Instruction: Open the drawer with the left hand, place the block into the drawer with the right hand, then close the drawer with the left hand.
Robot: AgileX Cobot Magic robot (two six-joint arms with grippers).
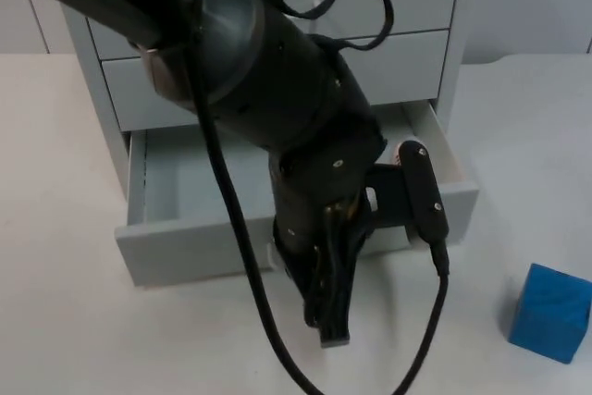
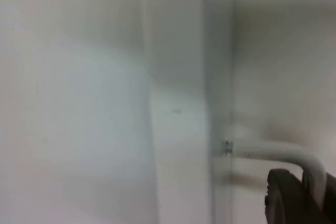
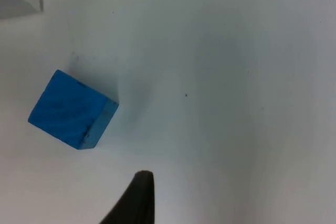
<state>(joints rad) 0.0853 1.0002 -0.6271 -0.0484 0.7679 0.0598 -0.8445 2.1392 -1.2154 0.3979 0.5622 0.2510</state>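
- The left tool [image 1: 328, 307] hangs at the front of the bottom drawer [image 1: 185, 238], just before its face, fingers pointing down toward the counter [image 1: 92, 339].
- In the left wrist view a black fingertip [image 2: 291, 200] sits right against the drawer's pale bar handle [image 2: 278, 153]. The fingers are nearly closed, most likely around that handle.
- The drawer stands pulled well out of the grey cabinet [image 1: 277, 53], its inside bare where it shows beside the arm. By the look of it, the opening step is done or nearly so.
- The blue block [image 1: 550, 312] lies on the counter, well apart from the drawer, toward the robot's right.
- The right tool [image 3: 137, 203] waits above the counter near the block [image 3: 71, 111], not touching it. One dark fingertip shows; how far that tool is open I cannot tell, and it carries nothing that I can see.
- Risk: the left arm lies over the middle of the open drawer. If it stays there, the right arm would likely have little room to drop the block in, and the two could knock together.
- Risk: if the left tool lifts away while hooked on the handle, it could drag the drawer askew or shift the cabinet.
- Risk: the block sits skewed to the right tool's fingertip, so a pinch on its corners might let it twist out.
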